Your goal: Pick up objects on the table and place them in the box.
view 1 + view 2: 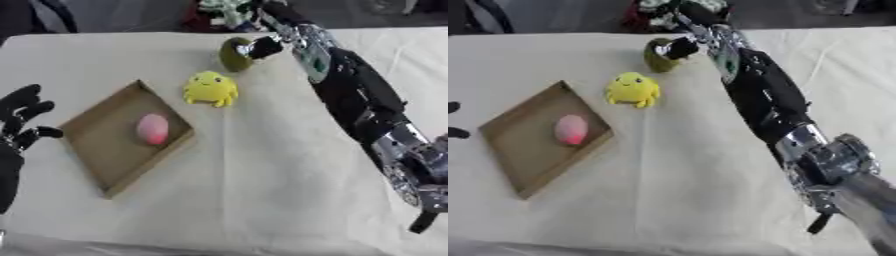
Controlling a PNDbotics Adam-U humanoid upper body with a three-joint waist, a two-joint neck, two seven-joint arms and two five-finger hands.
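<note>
1. Olive-green object beyond the box: our right hand covers its side, fingers open.
2. Left hand beside the box, fingers spread, cut off.
3. Pale cloth covers the bench; a pink object lies inside the box, a yellow toy just beyond it.

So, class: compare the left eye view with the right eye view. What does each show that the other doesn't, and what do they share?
Only the left eye view shows much of the left robot hand, open at the left edge; the right eye view catches only dark fingertips there. The right eye view alone shows more bare table right of the arm. Both show the box holding a pink object, the yellow toy, and the right robot hand at the olive-green object.
</note>
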